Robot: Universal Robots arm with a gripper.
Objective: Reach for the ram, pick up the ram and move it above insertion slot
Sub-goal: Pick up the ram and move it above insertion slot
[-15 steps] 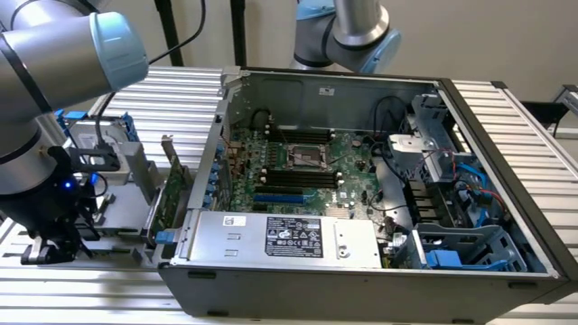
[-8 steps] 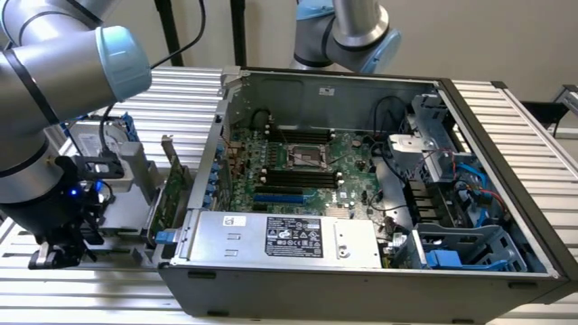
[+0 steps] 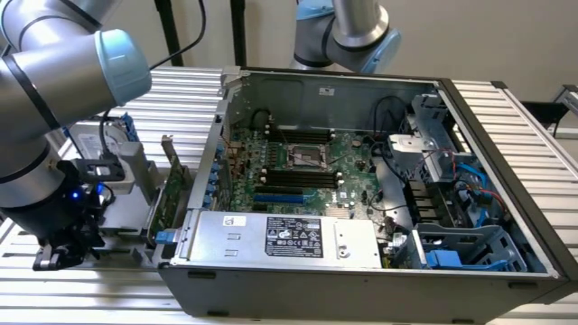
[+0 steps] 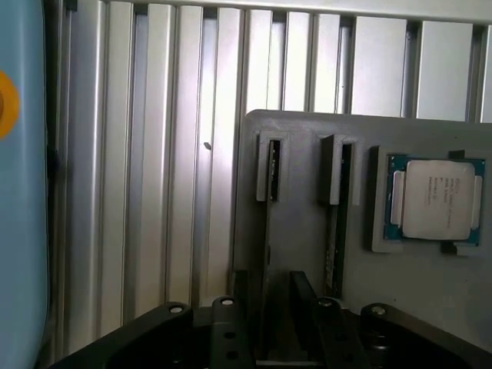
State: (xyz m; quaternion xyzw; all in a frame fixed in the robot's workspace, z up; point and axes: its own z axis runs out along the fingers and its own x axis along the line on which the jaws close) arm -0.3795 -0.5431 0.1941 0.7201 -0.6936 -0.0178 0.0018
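One gripper (image 4: 269,280) hangs low, its two black fingers (image 4: 301,296) standing apart and closed on nothing. Between them, edge-on and with a gap on either side, runs the ram (image 4: 267,231), a thin stick upright in one of two slots. Under and just beyond the jaws lies one matte grey holder plate (image 4: 296,231). A second stick (image 4: 333,246) stands in its other slot, just outside one finger. Farther to that side, one square processor (image 4: 436,198) with a dull metal lid sits in a pocket.

Everything rests on a table (image 4: 154,154) of ribbed aluminium slats. In the exterior view the gripper (image 3: 59,256) is well apart from one open grey steel computer case (image 3: 361,284). One green expansion card (image 3: 162,203) stands between them. A second arm (image 3: 348,34) and a pale wall (image 3: 488,40) lie beyond.
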